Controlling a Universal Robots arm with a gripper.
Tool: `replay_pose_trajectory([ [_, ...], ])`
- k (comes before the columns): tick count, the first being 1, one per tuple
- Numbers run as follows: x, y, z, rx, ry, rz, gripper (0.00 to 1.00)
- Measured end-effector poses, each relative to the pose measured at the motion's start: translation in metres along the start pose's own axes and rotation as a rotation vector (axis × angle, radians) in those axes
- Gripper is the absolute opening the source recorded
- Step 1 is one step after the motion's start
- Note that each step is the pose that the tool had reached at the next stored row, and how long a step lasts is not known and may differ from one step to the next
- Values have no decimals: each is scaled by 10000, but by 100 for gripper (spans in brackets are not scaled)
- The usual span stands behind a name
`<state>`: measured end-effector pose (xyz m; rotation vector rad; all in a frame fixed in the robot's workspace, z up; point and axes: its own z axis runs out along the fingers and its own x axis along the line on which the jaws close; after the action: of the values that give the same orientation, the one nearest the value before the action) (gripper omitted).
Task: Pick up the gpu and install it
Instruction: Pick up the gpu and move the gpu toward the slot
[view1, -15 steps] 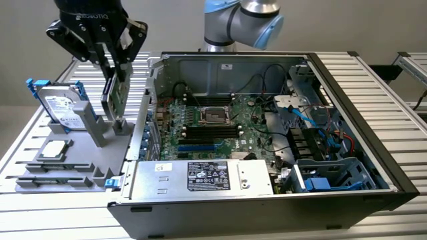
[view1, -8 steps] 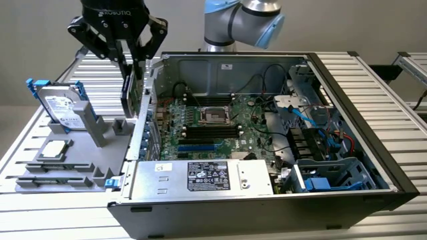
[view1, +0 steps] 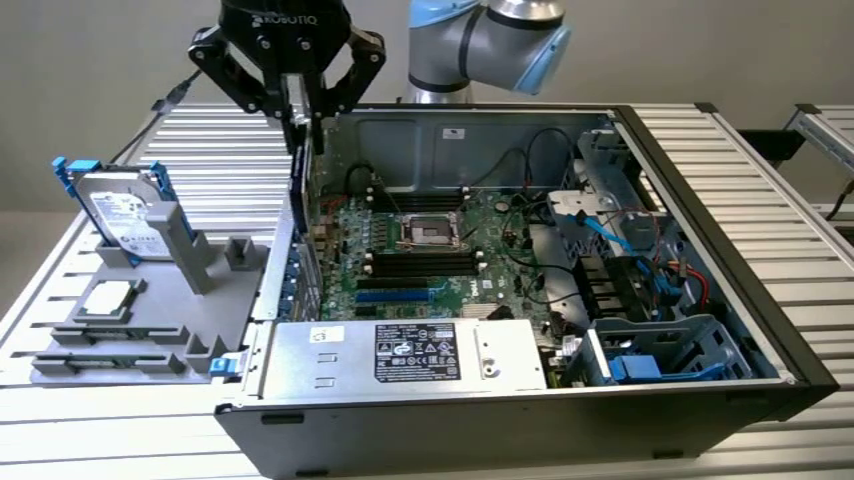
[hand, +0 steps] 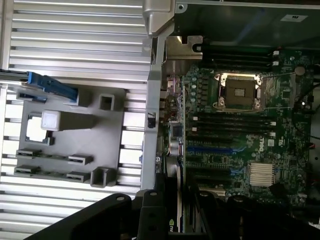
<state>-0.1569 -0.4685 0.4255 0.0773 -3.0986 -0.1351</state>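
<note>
GPU (view1: 300, 135) hangs edge-on, pinched in my gripper (view1: 296, 105) above the case (view1: 534, 430) wall, far side at the exterior view's left; prob. light, stiff, fragile, so hold board edges, not components.

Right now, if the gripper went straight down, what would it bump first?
Probably the gpu held by the gripper would touch first, landing on the motherboard's edge close beside the case wall. Depth is hard to judge, so it might clip that wall instead.
</note>
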Motion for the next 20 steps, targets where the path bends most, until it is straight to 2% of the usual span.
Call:
replay_pose_trajectory([
  [10,-457,-3,2,0,2,-3,27],
  [16,-723,118,84,10,3,-3,27],
  [20,-835,203,128,11,3,-2,27],
])
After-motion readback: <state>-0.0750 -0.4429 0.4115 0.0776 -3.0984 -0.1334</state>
